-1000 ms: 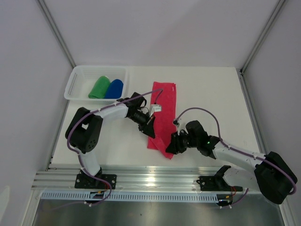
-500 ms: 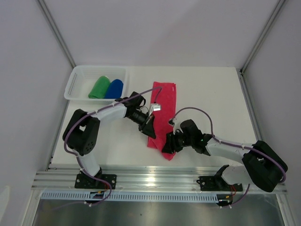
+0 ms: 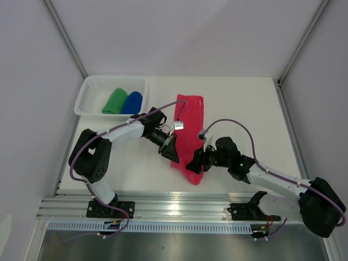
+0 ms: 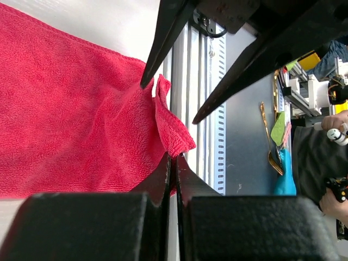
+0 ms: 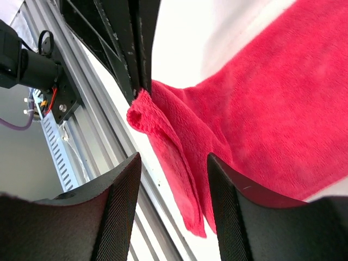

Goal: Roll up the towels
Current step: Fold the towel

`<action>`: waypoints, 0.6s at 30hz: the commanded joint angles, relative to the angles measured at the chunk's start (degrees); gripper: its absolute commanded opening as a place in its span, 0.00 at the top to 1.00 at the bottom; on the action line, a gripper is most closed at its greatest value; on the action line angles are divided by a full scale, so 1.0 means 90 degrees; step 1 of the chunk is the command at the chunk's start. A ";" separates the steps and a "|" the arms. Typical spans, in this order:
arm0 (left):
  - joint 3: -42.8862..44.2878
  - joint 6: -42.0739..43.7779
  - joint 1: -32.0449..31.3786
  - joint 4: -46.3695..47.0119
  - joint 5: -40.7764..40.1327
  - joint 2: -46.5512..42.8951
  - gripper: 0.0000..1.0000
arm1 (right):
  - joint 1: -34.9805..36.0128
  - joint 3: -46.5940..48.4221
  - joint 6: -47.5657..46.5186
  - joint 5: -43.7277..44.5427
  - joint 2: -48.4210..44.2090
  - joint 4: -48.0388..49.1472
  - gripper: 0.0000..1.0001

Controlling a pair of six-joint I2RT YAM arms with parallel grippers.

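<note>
pink-red towel (image 3: pixel 191 117): terry cloth, nubby pile, matt, stitched hem | green towel (image 3: pixel 115 101), blue towel (image 3: pixel 132 102): soft matt cloth | basket (image 3: pixel 87 98): white plastic mesh, slight sheen | table (image 3: pixel 244 114): white, smooth, matt | rail (image 3: pixel 174 202): grooved brushed metal, glossy | wall panels (image 3: pixel 190 38): white, matt, plain | right gripper (image 5: pixel 174 160): pads (image 5: pixel 117 217) black, finely dimpled, matt

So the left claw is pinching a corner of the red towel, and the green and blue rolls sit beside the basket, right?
Not quite. The top view shows the green roll and blue roll lying inside the white basket, not beside it. The rest holds: the left gripper is shut on a corner of the red towel.
</note>
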 commanded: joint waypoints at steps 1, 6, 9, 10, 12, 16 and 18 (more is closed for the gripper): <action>0.0000 0.0021 0.0054 0.0231 0.0282 -0.0275 0.99 | 0.0127 0.0054 -0.0122 -0.0088 0.0358 0.0562 0.46; 0.0010 0.0050 0.0054 0.0222 0.0321 -0.0314 0.99 | 0.0186 0.0055 -0.0044 -0.0195 0.0770 0.0825 0.46; 0.0029 0.0099 0.0054 0.0163 0.0292 -0.0295 0.99 | 0.0205 0.0035 0.0043 -0.0390 0.0839 0.0981 0.47; 0.0019 0.0099 0.0054 0.0153 0.0292 -0.0295 0.99 | 0.0205 0.0044 0.0073 -0.0420 0.0849 0.0982 0.48; 0.0010 0.0099 0.0054 0.0143 0.0263 -0.0266 0.99 | 0.0205 0.0044 0.0131 -0.0440 0.0742 0.0904 0.55; 0.0029 0.0099 0.0054 0.0173 -0.0088 -0.0207 0.99 | 0.0157 -0.0169 0.0366 -0.0254 0.0411 0.0602 0.80; 0.0068 0.0099 0.0054 0.0144 -0.0216 -0.0090 0.99 | 0.0157 -0.0268 0.0444 -0.0216 0.0283 0.0601 0.86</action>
